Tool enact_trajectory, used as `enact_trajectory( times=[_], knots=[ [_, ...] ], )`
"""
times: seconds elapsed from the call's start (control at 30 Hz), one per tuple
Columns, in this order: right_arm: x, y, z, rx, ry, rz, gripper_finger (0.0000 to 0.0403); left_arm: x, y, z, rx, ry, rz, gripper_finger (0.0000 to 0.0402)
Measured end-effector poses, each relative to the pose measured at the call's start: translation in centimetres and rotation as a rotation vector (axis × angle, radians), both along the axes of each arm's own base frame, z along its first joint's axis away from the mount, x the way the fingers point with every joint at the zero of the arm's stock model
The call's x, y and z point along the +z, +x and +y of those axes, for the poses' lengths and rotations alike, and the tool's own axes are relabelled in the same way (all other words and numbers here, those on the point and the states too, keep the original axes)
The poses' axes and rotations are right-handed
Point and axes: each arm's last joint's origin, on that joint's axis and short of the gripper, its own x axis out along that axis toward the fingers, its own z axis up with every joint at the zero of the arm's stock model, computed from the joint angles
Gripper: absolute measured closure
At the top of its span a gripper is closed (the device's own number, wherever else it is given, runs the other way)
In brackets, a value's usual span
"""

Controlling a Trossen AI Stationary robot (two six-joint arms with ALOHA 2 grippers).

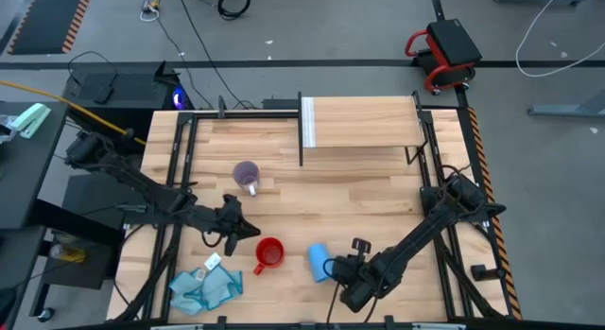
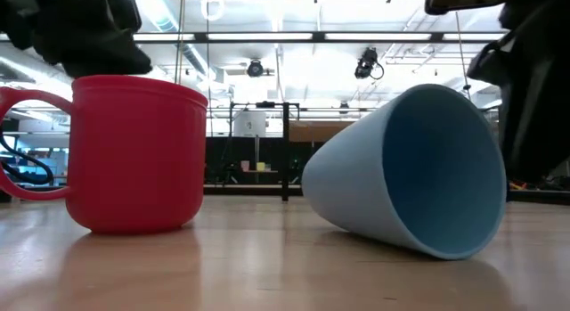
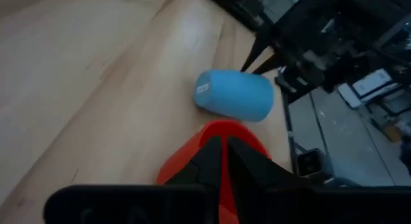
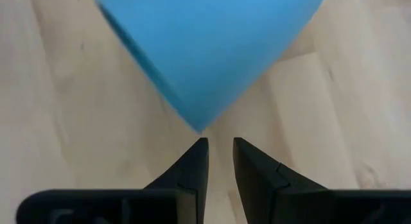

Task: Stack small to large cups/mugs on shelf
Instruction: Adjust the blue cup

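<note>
- Red plastic mug with a handle (image 1: 269, 252): upright on the wooden tabletop (image 1: 312, 202), near the front edge.
- Light-blue plastic cup (image 1: 319, 261): on its side, just right of the red mug.
- Translucent purple-grey mug (image 1: 247, 174): upright, mid-table.
- Raised light-wood shelf (image 1: 364, 122): at the table's rear, bearing no cups.
- Left gripper (image 1: 248, 232): fingers together, holding nothing, just beside the red mug.
- Right gripper (image 1: 331, 268): fingers nearly together, holding nothing, tips at the light-blue cup.
</note>
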Motion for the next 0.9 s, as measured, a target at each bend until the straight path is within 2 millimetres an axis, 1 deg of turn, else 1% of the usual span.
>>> enact_trajectory(
  times=[0.23, 0.33, 0.43, 0.7, 0.77, 0.9],
  knots=[
    [0.1, 0.0, 0.6, 0.011, 0.042, -0.023, 0.0323, 2.1, 0.4, -1.2, -0.069, 0.048, -0.066, 0.0374],
    [0.1, -0.2, 0.8, 0.028, 0.035, -0.019, 0.0323, 2.7, 0.4, -1.8, -0.087, 0.064, -0.089, 0.0374],
    [0.1, -0.5, 1.0, 0.038, 0.025, -0.013, 0.0323, 2.4, 0.2, -1.9, -0.083, 0.085, -0.068, 0.0375],
    [0.2, -0.7, 0.9, 0.065, 0.001, 0.002, 0.0323, 0.4, -0.7, -1.2, 0.045, 0.142, 0.127, 0.0374],
    [0.7, -0.8, 0.9, 0.066, 0.011, -0.009, 0.0323, 0.3, -0.8, -1.1, 0.061, 0.143, 0.143, 0.0375],
    [2.7, -1.1, 0.7, 0.068, 0.033, -0.064, 0.0323, 0.2, -0.8, -1.1, 0.065, 0.141, 0.146, 0.0376]
  ],
)
